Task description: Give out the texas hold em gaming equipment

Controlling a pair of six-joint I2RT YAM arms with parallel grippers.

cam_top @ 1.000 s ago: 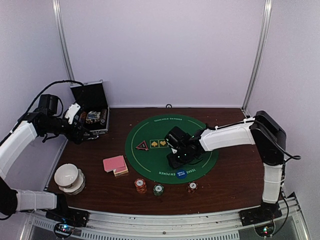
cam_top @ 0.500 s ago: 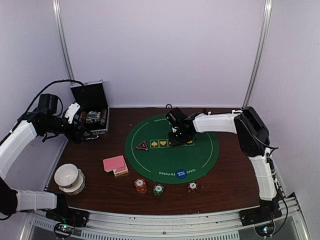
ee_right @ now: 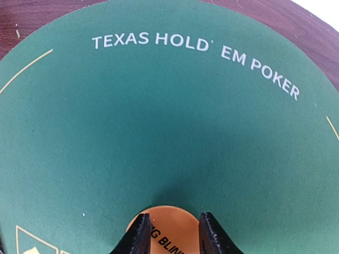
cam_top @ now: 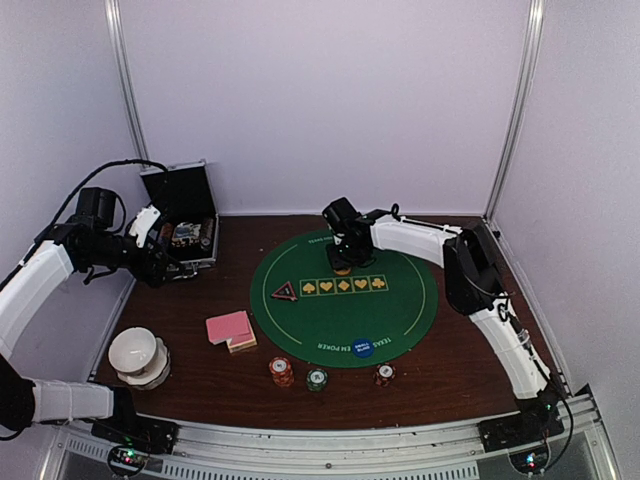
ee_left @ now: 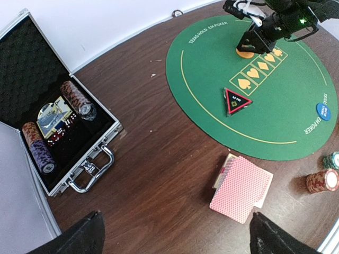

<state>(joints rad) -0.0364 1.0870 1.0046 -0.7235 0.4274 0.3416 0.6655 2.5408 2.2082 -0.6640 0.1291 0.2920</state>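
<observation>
Far across the green mat (cam_top: 300, 315), seen from above, the right fingers (cam_top: 343, 257) point down at the orange disc (cam_top: 342, 269). It lies flat on the felt just beyond the row of card-suit marks. The blue disc (cam_top: 364, 348) sits at the mat's near edge, and the chip stacks (cam_top: 317, 379) stand on the worktop (cam_top: 450, 350) just on the near side of it. The cards (cam_top: 231, 329) lie off the mat's left side. The left fingers (cam_top: 165, 265) hover by the open case (cam_top: 185, 225) at far left, well apart from the orange disc, so the right arm is plainly the nearer.

From the left wrist, the left fingers (ee_left: 85, 235) stand wide with nothing between them. The cards (ee_left: 241, 188) lie to their right, and the orange disc (ee_left: 244, 53) shows far off under the other arm.

From the right wrist, the orange disc (ee_right: 169, 233) fills the gap between the two right fingers (ee_right: 139, 235), which stand narrow at its left and right edges. Being round, it has no long axis to line up with. I cannot tell whether the fingers pinch its rim or only flank it, and any lift or release turns on that.
</observation>
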